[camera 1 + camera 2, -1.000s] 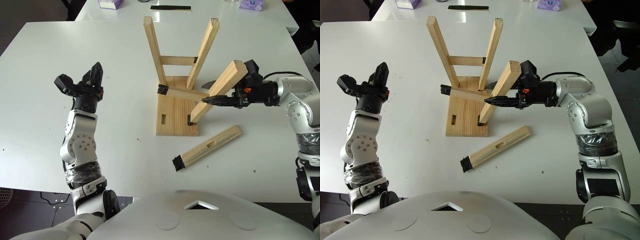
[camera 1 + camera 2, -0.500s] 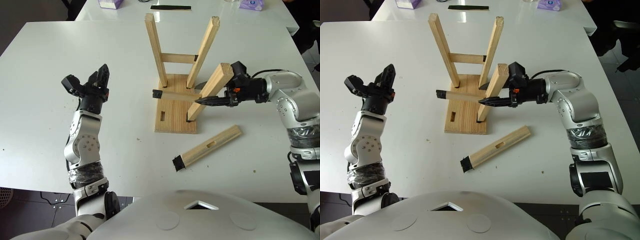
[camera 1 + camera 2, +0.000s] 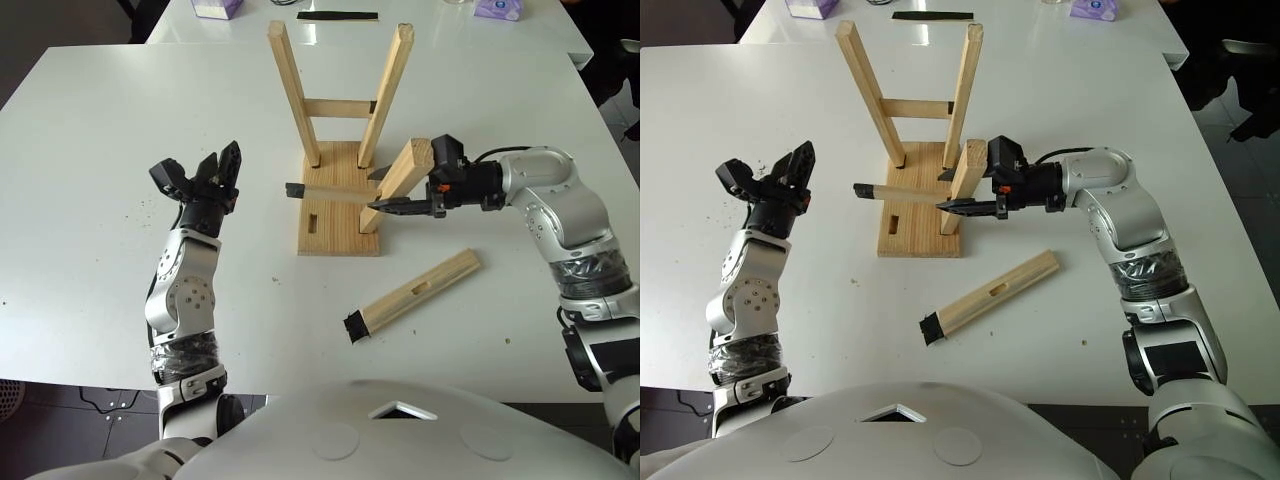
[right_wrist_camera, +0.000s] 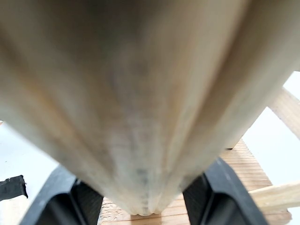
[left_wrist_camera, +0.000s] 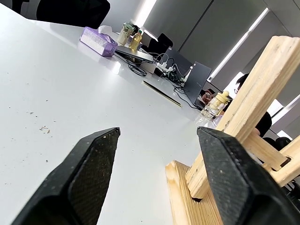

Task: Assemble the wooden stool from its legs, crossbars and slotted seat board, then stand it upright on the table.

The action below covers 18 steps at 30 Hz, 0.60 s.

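Showing the right gripper (image 3: 384,207) clamped on a tilted leg (image 3: 398,180), whose lower end rested on the slotted seat board (image 3: 335,228) lying flat on the desk (image 3: 80,200). An upright leg pair (image 3: 295,92) joined by a crossbar (image 3: 338,108) stood on that board. The left gripper (image 3: 202,166) hung spread wide and empty, left of the board. A loose leg (image 3: 415,293) lay nearer the desk's front edge.

Both arms are rounded silver-grey shells. The left arm (image 3: 180,290), at lower left, shows small dark screw holes above a band of glossy black wrap. The right arm (image 3: 570,215), at right, has a similar band, and a thin black cable arcs over its wrist. The left gripper (image 3: 200,172) and right gripper (image 3: 385,207) are black, the right with a small orange mark.
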### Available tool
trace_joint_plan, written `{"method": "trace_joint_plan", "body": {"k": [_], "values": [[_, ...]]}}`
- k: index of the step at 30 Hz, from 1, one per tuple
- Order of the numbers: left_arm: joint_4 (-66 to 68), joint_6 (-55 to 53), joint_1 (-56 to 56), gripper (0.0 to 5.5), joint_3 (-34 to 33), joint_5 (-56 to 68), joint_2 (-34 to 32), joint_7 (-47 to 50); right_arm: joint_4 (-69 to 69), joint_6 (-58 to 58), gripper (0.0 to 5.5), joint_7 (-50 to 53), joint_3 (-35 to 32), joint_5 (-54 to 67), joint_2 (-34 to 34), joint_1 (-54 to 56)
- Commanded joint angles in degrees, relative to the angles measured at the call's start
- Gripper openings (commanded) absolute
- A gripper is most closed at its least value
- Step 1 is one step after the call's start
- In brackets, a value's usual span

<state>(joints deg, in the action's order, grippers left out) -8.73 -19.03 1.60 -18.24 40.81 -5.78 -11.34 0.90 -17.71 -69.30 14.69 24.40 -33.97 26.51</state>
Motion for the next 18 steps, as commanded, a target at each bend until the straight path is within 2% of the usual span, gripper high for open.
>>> {"method": "trace_joint_plan", "body": {"k": [1,5,6,9,13,16,18], "values": [[0.76,0.82,0.81,3.08,-0.3,-0.61,0.26,0.0,-2.33,-5.56,1.99,2.29,2.62,-3.43,-0.17,-2.03],[1.01,1.17,0.78,3.08,0.08,-0.8,0.42,-0.06,-3.45,-4.25,1.99,4.98,1.84,-4.1,1.41,-1.35],[1.22,1.35,0.86,3.08,0.09,-0.87,0.46,0.03,-4.18,-2.51,2.37,5.33,1.53,-4.46,1.89,-1.12],[2.36,1.77,0.98,3.08,-0.31,-1.03,0.24,0.04,-5.04,0.18,2.76,5.09,0.1,-4.12,3.11,-0.81],[3.93,1.81,1.62,3.08,-2.11,-0.27,-0.84,0.0,-1.89,-1.67,3.38,4.98,-2.67,-1.57,3.61,-1.58],[4.98,1.26,2.17,3.08,-3.29,-0.25,-2.34,-0.12,0.88,-3.27,3.83,6.45,-4.19,-1.85,1.99,-4.1],[5.31,0.54,1.96,3.08,-4.16,-0.09,-3.52,-0.35,2.73,-3.16,3.83,6.09,-5.09,-3.2,-1.21,-7.58]]}}
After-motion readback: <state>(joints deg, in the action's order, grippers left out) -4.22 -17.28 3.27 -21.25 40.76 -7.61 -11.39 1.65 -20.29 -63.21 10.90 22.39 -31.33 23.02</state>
